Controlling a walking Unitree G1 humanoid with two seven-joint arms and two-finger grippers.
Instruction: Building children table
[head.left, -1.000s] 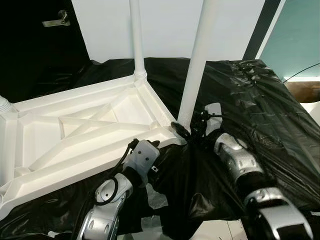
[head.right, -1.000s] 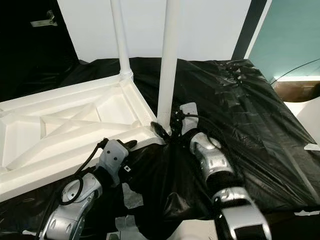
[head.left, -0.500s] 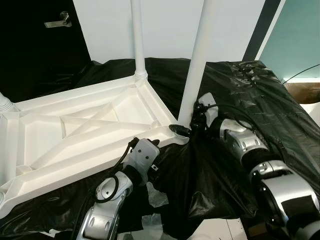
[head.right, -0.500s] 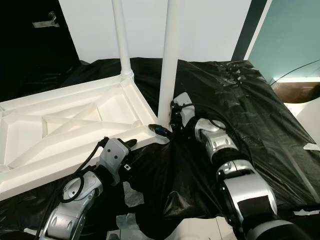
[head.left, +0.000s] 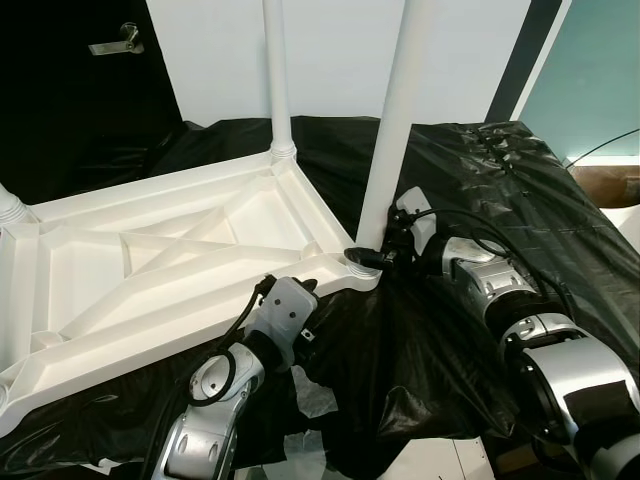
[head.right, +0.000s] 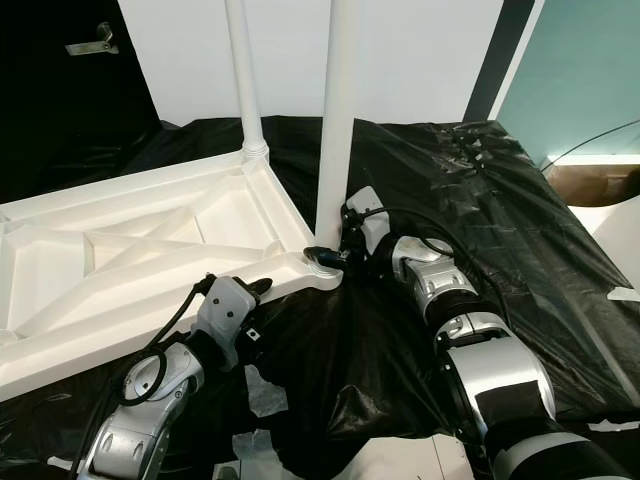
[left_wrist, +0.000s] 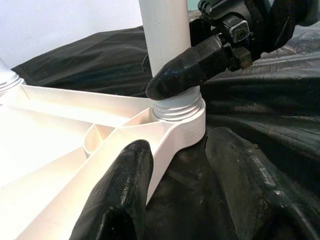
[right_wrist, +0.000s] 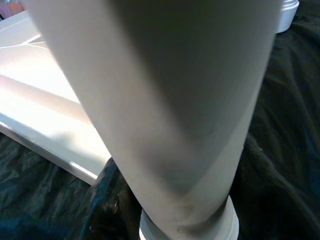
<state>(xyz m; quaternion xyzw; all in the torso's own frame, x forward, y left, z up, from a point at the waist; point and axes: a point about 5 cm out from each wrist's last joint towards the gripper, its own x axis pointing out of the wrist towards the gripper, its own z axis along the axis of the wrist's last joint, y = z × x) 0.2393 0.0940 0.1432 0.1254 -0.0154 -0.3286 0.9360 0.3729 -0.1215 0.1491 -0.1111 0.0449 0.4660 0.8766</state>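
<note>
Since a second ago our right gripper (head.left: 368, 259) has swung round the leg (head.left: 388, 160), its fingers clasping the base at the upturned table's (head.left: 150, 270) corner; the smooth, stiff, light plastic wants low holds, while our left gripper (left_wrist: 175, 200) gapes astride the edge.

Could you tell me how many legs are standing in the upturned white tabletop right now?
4: one leg at the far corner, one leg at the near right corner, with the right gripper at its base, and the base of a third at the left edge. The fourth leg's base just shows at the lower left edge.
</note>
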